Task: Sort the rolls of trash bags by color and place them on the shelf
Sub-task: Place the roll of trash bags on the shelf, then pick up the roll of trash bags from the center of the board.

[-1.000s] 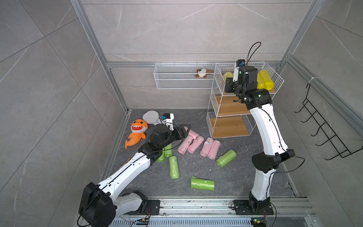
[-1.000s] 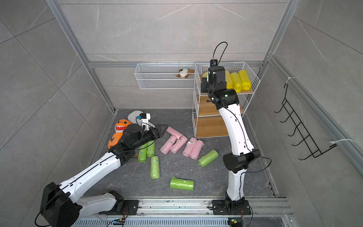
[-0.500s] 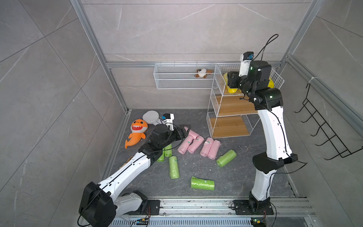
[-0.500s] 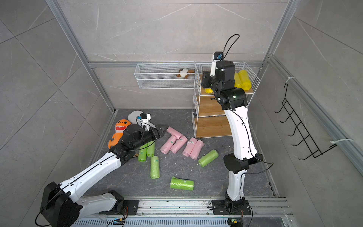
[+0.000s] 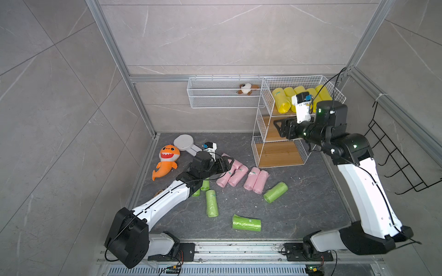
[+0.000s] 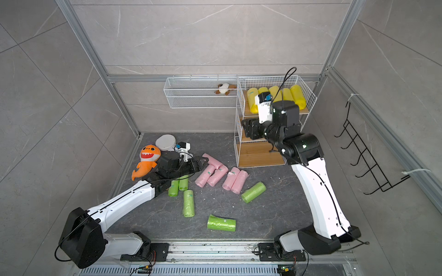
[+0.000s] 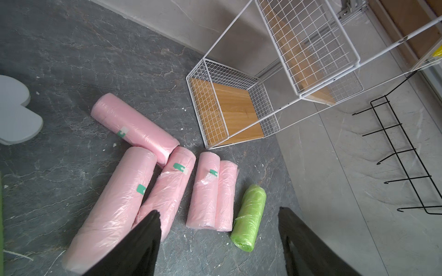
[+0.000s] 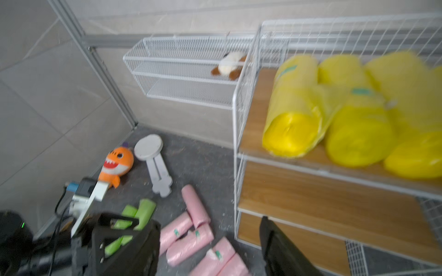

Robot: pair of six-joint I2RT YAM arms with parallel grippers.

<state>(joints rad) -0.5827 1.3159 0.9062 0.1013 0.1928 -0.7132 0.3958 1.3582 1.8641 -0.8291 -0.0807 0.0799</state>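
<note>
The left pincer hangs low over the worktop with its jaws spread wide and nothing between them. The right pincer is likewise parted and empty, beside the shelf at the height of the middle tier.

Taking the far wall as twelve in a top view, the five pink rolls lie on the worktop near its middle, just at three o'clock of the left pincer. Four are packed side by side in two pairs, with a gap between. A fifth lies slantwise across their far ends. The shelf stands at about one o'clock of them. All five yellow rolls already fill its top tier, so pink looks to be the colour in hand. The green rolls are scattered from four to eight o'clock.

To pick well, I would take the slanted roll first, since its far long side is free. Set the jaws across its width, near the teal sticker at mid-length, and bring them right down to the worktop before closing. The wrapping is loose and soft, so a shallow pinch would probably catch film alone. Lift straight up, clear of the neighbours, then carry it towards one o'clock.
</note>
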